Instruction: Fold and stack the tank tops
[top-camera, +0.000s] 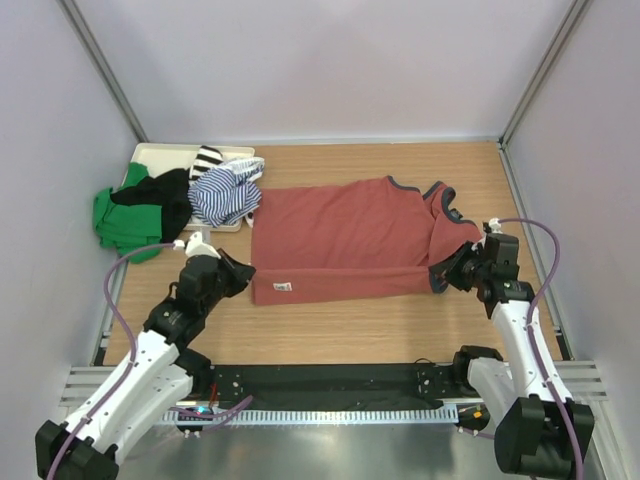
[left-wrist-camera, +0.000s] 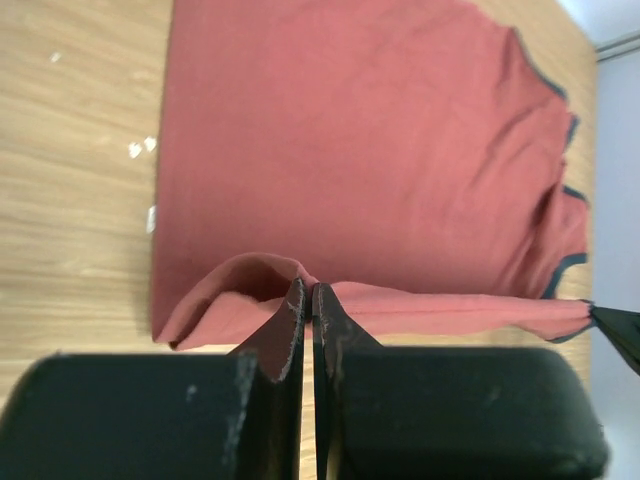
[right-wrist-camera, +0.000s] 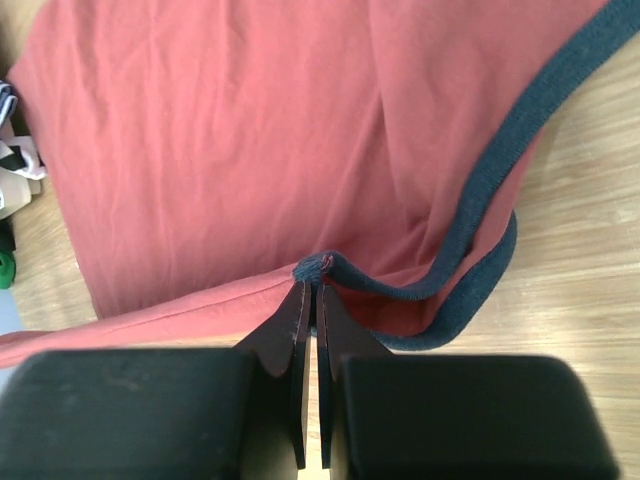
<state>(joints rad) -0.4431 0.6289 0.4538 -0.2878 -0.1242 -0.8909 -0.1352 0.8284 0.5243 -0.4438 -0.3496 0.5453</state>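
Observation:
The brick-red tank top (top-camera: 345, 240) with dark grey trim lies spread across the middle of the table, its near long edge folded over. My left gripper (top-camera: 246, 274) is shut on the red cloth at the near left corner (left-wrist-camera: 308, 287). My right gripper (top-camera: 450, 270) is shut on the grey-trimmed edge at the near right end (right-wrist-camera: 320, 268). The navy-and-white striped tank top (top-camera: 226, 192) lies in the pile at the back left. A small white logo label shows on the folded red cloth near its left end.
A white tray (top-camera: 160, 154) at the back left holds a pile: a green garment (top-camera: 120, 222), a black one (top-camera: 160, 192) and a black-and-white striped one (top-camera: 207, 158). White walls stand close on three sides. Bare wood lies in front of the red top.

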